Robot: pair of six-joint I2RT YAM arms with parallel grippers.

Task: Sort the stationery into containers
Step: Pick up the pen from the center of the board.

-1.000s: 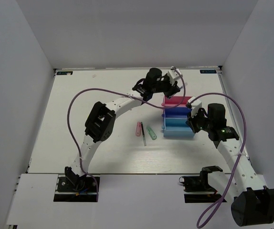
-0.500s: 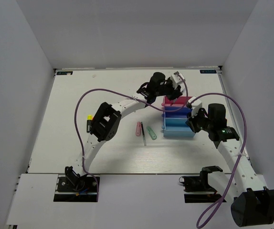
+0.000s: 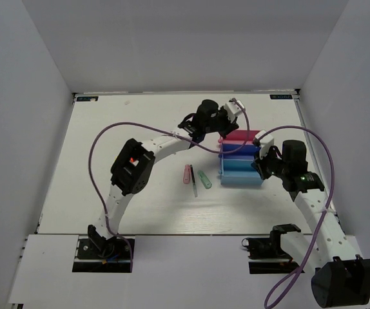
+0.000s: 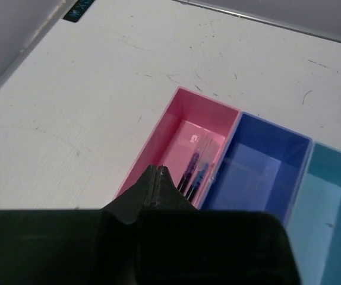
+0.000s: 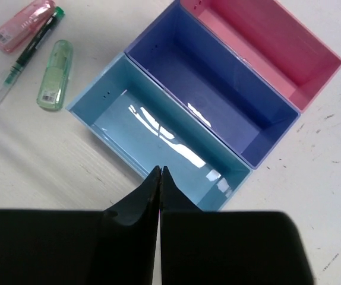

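Here, some of the stationery still outside the containers lies on the white counter [image 3: 107,116] at nine o'clock from the tray row in the overhead view: a pink marker [image 3: 187,174], a thin dark pen [image 3: 193,181] just beside it, and a pale green marker [image 3: 204,178] nearest the trays. The three lie close together and roughly parallel. Thin dark pens [image 4: 195,167] rest on the floor of the pink tray [image 4: 176,127], as seen from the left wrist.

The trays are joined side by side: the pink tray at twelve o'clock, the dark blue tray [image 3: 236,152] in the middle, the light blue tray [image 3: 240,172] at six o'clock. Both blue trays show bare floors in the right wrist view.

The left claw [image 3: 226,129] hangs over the pink tray's nine-o'clock end, its fingers [image 4: 150,187] pressed together with nothing between them. The right claw [image 3: 260,162] sits at the three o'clock end of the light blue tray, its fingers [image 5: 152,184] likewise closed on nothing.
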